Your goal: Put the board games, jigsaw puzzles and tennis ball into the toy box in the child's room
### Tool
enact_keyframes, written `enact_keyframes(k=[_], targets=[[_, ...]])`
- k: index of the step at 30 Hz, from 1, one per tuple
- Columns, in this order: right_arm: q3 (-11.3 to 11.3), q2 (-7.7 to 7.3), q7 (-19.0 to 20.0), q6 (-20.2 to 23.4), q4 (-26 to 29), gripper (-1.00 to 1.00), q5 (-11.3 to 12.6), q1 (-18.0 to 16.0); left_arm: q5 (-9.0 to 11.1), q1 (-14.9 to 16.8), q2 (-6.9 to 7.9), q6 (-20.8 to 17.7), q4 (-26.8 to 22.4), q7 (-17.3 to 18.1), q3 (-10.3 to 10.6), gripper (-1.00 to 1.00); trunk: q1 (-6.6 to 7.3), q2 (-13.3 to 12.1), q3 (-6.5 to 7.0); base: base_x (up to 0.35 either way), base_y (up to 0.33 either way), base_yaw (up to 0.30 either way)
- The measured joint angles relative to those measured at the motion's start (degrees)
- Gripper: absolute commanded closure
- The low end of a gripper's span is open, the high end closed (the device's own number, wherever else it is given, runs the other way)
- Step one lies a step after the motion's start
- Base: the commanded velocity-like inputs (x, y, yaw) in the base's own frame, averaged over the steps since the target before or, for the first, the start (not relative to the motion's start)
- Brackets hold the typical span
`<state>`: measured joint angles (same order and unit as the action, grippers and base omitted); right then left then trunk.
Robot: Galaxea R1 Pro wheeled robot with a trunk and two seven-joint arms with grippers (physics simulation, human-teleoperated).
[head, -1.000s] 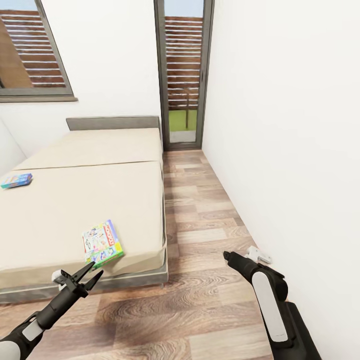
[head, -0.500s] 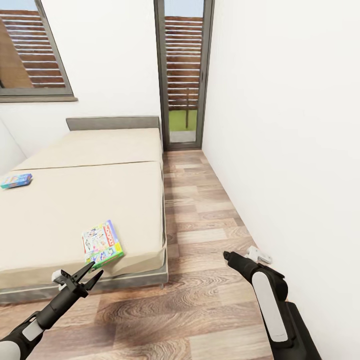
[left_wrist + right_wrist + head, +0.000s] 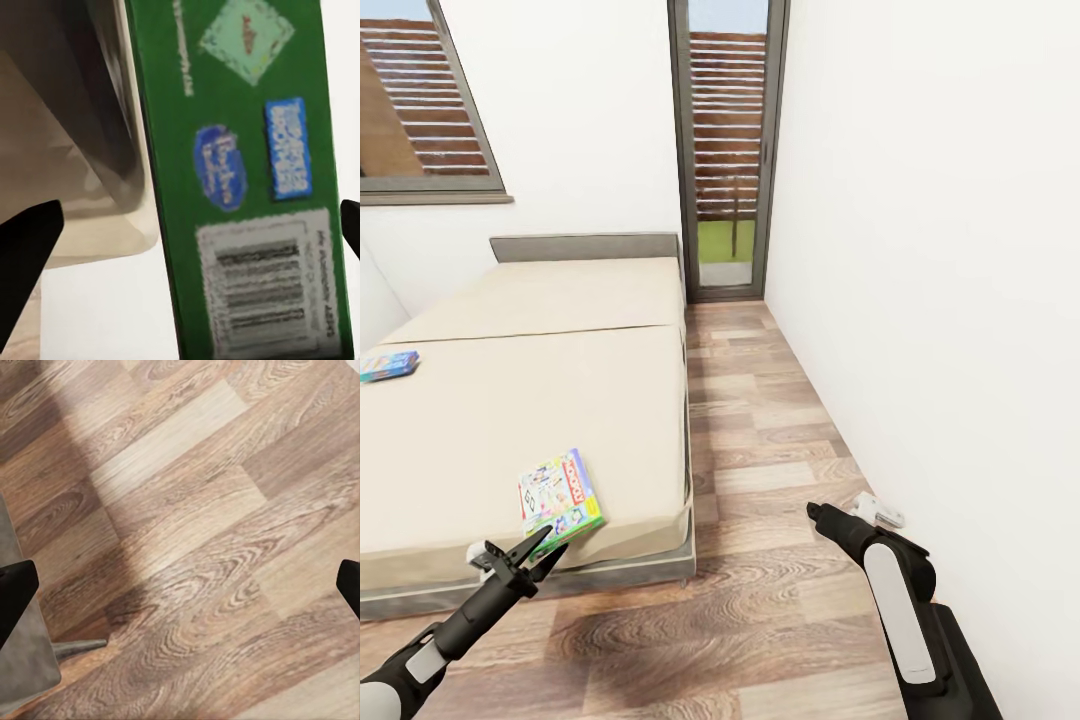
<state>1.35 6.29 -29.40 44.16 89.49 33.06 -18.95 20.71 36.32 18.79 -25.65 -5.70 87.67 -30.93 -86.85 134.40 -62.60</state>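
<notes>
Two board games lie on the bed point(image 3: 510, 400). The white one with multicoloured edges point(image 3: 560, 498) rests near the bed's front corner, and its green barcode side point(image 3: 247, 187) shows close up in the left wrist view. A small teal-blue one point(image 3: 388, 364) lies at the far left of the mattress. My left gripper point(image 3: 557, 538) is open, its tips just at the white box's near edge, and in the left wrist view the open left gripper point(image 3: 187, 232) frames that edge. My right gripper point(image 3: 815, 514) hangs open over the floor, and the right gripper point(image 3: 180, 592) holds nothing.
A wood-plank aisle point(image 3: 760, 420) runs between the bed and the white right wall point(image 3: 940, 300) to a glass door point(image 3: 725, 150). The grey bed frame's corner and leg point(image 3: 71, 647) lie close to my right gripper. A window point(image 3: 420, 100) is up and to the left of the headboard.
The whole view has shifted slightly, so the bed sits a little lower and further left. My left gripper's tips are now nearer the white box's edge. The right arm looks unchanged.
</notes>
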Motion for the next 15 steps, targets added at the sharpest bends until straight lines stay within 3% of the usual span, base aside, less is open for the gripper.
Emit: enact_keyframes(k=[15], targets=[[0.0, 0.0, 0.03, 0.0, 0.0, -1.0, 0.0, 0.0, 0.05, 0.02, -0.01, -0.03, -0.01, -0.2, 0.1, -1.0, 0.0, 0.0, 0.01, 0.003, 0.0, 0.0]])
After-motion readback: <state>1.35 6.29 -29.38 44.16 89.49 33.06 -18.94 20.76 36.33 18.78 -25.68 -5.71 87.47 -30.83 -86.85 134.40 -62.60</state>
